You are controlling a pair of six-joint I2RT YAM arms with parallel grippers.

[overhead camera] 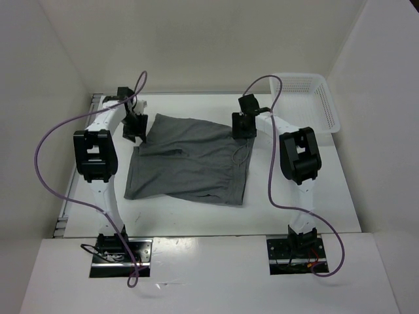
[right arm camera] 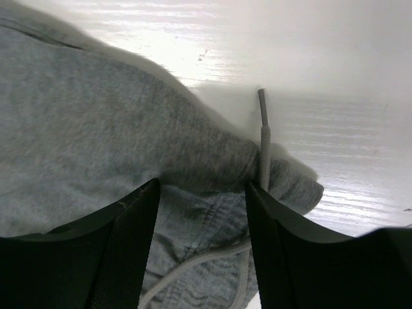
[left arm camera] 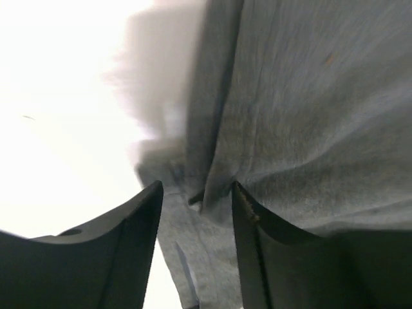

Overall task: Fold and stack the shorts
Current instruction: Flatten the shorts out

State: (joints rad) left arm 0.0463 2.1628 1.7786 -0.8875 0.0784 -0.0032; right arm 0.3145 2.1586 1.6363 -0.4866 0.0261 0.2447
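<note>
The grey shorts (overhead camera: pixel 190 160) lie spread flat on the white table (overhead camera: pixel 196 219), waistband to the right, with a thin drawstring (overhead camera: pixel 241 157) looped on top. My left gripper (overhead camera: pixel 137 127) is at the middle of their left edge. In the left wrist view its jaws (left arm camera: pixel 196 193) stand apart, open, over a fold of the grey fabric (left arm camera: pixel 302 116). At the far right corner is my right gripper (overhead camera: pixel 243 124). The right wrist view shows it (right arm camera: pixel 203 187) open too, straddling the waistband corner (right arm camera: pixel 96 129) with the drawstring (right arm camera: pixel 264 135) beside the right finger.
A white plastic basket (overhead camera: pixel 308 98) stands at the back right of the table. White walls close in the left, back and right sides. Purple cables (overhead camera: pixel 46 150) arc over both arms.
</note>
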